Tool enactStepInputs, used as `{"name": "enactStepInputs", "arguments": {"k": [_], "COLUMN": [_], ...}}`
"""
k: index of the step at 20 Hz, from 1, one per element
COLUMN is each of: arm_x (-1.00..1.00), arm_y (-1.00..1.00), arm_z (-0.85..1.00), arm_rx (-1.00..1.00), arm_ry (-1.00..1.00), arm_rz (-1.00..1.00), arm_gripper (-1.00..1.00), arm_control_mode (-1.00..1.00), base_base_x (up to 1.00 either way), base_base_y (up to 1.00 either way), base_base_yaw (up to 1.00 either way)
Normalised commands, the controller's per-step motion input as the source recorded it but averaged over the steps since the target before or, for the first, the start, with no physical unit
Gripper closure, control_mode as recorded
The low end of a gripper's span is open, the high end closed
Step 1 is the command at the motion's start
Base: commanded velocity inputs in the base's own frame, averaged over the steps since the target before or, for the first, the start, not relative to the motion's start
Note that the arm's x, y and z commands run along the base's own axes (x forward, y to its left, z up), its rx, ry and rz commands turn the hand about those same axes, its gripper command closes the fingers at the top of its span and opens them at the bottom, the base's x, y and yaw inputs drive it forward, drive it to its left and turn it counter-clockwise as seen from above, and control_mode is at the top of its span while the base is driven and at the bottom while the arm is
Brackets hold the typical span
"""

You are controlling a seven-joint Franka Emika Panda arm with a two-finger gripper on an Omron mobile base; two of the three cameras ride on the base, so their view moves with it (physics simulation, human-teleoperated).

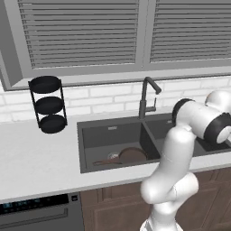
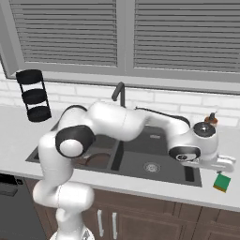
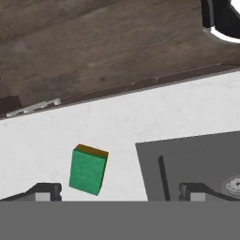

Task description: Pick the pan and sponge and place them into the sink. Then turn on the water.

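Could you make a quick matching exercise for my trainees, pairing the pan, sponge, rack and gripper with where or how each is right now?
Things:
1. pan
2. sponge
3. rack
4. gripper

Places or states:
A. on the counter right of the sink, by the front edge
B. open, holding nothing, above the counter
C. lying in the left bowl of the sink
D. standing on the counter left of the sink, by the wall

Pairs: 1-C, 2-A, 3-D, 4-B
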Motion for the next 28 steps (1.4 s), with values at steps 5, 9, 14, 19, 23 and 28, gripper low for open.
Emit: {"name": "enactStepInputs", "arguments": {"k": [5, 9, 14, 19, 23, 28], "arm_x": [0.04, 0.03, 0.22, 0.40, 0.38, 0.31], "arm_y": [-0.49, -0.51, -0.24, 0.00, 0.00, 0.00], "arm_z": [-0.12, -0.06, -0.03, -0.13, -0.26, -0.35], "arm_rx": [0.12, 0.14, 0.10, 0.00, 0.00, 0.00], "arm_ry": [0.00, 0.00, 0.00, 0.00, 0.00, 0.00], "arm_rz": [-0.04, -0.05, -0.02, -0.05, -0.05, -0.04], "arm_gripper": [-1.00, -1.00, -1.00, -1.00, -1.00, -1.00], "arm_control_mode": [-1.00, -1.00, -1.00, -1.00, -1.00, -1.00], "base_base_x": [0.00, 0.00, 0.00, 0.00, 0.00, 0.00], "base_base_y": [0.00, 0.00, 0.00, 0.00, 0.00, 0.00], "base_base_yaw": [0.00, 0.00, 0.00, 0.00, 0.00, 0.00]}}
